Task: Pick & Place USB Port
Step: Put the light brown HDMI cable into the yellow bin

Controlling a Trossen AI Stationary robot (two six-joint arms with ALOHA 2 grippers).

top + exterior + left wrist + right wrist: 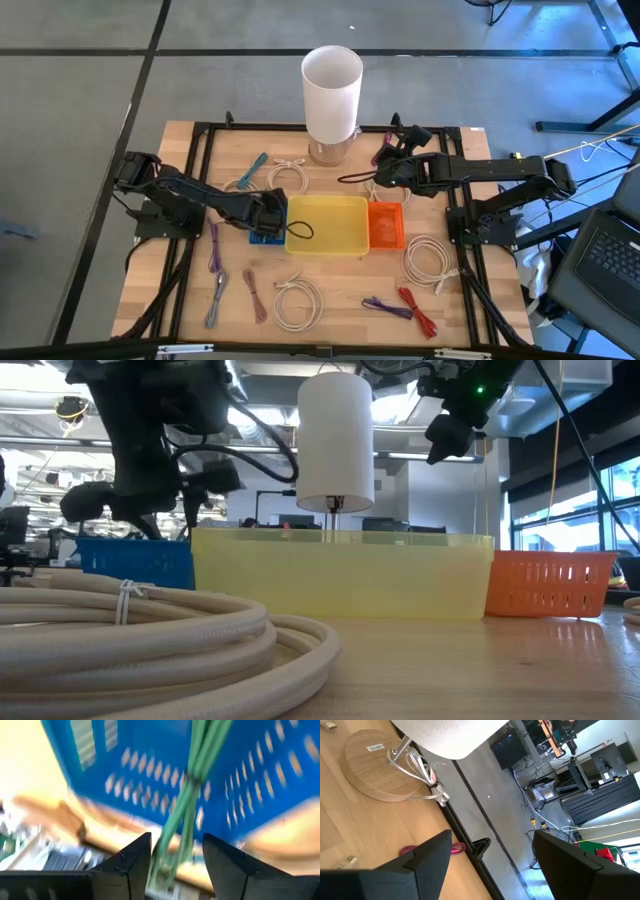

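A wooden table (pixel 330 325) is seen from above, with three small bins in a row at its middle: a blue bin (pixel 263 236), a yellow bin (pixel 330 222) and an orange bin (pixel 386 225). The left gripper (pixel 272 214) is held directly over the blue bin, and in its wrist view its two dark fingers (pixel 132 862) are seen spread apart, with a bundled green cable (pixel 187 802) running between them and on into the perforated blue floor of the bin. The cable's long axis is pointed straight away from the fingertips, so that it lies along the gap and not across it. No pinch on the cable can be made out (the jaws stand apart on either side of it, and contact cannot be confirmed), so it is judged to be released or nearly released into the blue bin. The right gripper (pixel 385 172) is held well apart from this, near the base of the white lamp (pixel 332 95) at the far edge of the table, with its fingers spread and nothing between them. The left arm is by far the nearer to the green cable, and any coming move is judged to turn on a straight withdrawal along the cable's own line.
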